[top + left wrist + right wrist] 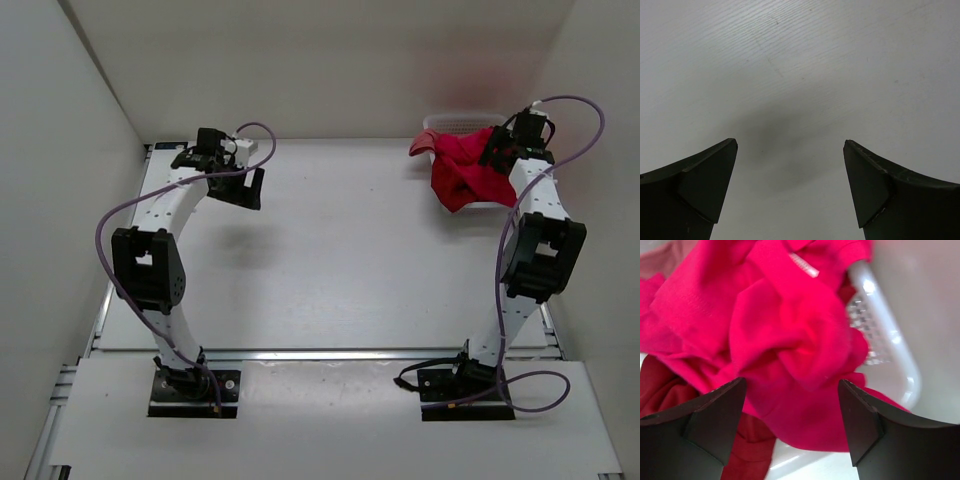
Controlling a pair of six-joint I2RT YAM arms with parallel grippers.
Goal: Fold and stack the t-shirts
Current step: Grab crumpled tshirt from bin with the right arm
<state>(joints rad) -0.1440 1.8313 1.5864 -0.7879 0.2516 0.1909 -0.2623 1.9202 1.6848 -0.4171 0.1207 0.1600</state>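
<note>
The t-shirts lie bunched in and over a white mesh basket point(452, 118) at the table's back right. A bright pinkish-red t-shirt point(790, 325) is on top and spills over the basket's front rim point(462, 178). Under it shows a dark crimson t-shirt point(742, 452), and a faded salmon one point(662, 260) peeks out at the upper left of the right wrist view. My right gripper point(792, 382) hangs open just above the bright shirt, its fingers on either side of a bunched fold point(493, 152). My left gripper point(790, 142) is open over bare table at the back left point(247, 188).
The white basket rim point(890, 345) curves along the right of the shirts. White walls close in the table at the back and on both sides. The right arm's upper link point(540, 250) stands in front of the basket.
</note>
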